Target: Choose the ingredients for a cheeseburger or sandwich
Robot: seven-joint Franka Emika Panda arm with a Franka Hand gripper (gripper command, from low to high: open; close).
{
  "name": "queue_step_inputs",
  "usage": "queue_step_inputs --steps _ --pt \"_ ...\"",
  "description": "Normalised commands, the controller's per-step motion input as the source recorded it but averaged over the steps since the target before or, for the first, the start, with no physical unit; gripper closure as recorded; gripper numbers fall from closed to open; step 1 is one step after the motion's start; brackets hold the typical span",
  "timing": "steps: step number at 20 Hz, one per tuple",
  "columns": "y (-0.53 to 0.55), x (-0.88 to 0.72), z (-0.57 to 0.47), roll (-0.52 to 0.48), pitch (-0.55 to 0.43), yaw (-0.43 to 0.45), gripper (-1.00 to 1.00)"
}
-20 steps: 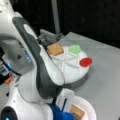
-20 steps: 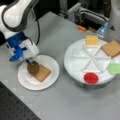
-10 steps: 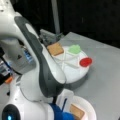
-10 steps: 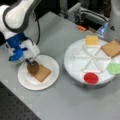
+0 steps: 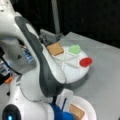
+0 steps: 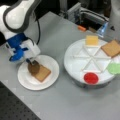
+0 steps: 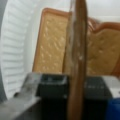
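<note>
**Ana:** Under the arm, at a front view's bottom, the fingers (image 5: 63,106) are hanging over the white plate (image 5: 88,110), mostly hidden by the arm's own body. Just beside them a corner of a bread square (image 5: 76,111) is showing on that plate. Well beyond the fingers the divided tray (image 5: 75,75) is carrying a second bread square (image 5: 55,48), a green leaf piece (image 5: 75,49) and a red disc (image 5: 85,61).

**Ben:** Turning to a front view from the opposite side, the fingers (image 6: 32,63) are pinching the dark patty (image 6: 33,67), which is hanging directly below them and touching the bread square (image 6: 41,73) on the white plate (image 6: 25,80). Far off from the fingers, on the counter (image 6: 57,32), the divided tray (image 6: 75,72) is keeping the yellow cheese (image 6: 91,40), the second bread square (image 6: 112,48), the green leaf piece (image 6: 115,68) and the red disc (image 6: 91,78).

**Ana:** And the wrist view?

**Ben:** The patty (image 7: 77,62) is standing on edge between the fingers, closed narrowly on it, with the bread (image 7: 52,45) lying beneath.

**Ana:** What is worrying you?

**Ben:** Held upright like that, the patty is likely to roll or tip off the bread's edge when freed, landing on bare plate instead of stacking.
</note>
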Motion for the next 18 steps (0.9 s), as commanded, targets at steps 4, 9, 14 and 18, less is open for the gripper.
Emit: queue_step_inputs --steps 4,9,14,18 --pt "0.15 -0.06 0.02 -0.129 0.023 0.114 1.0" --pt "0.16 -0.07 0.0 -0.136 0.01 0.111 1.0" --pt "0.14 -0.08 -0.03 -0.139 -0.004 0.103 1.0" --pt "0.11 -0.08 -0.04 -0.157 -0.014 0.097 1.0"
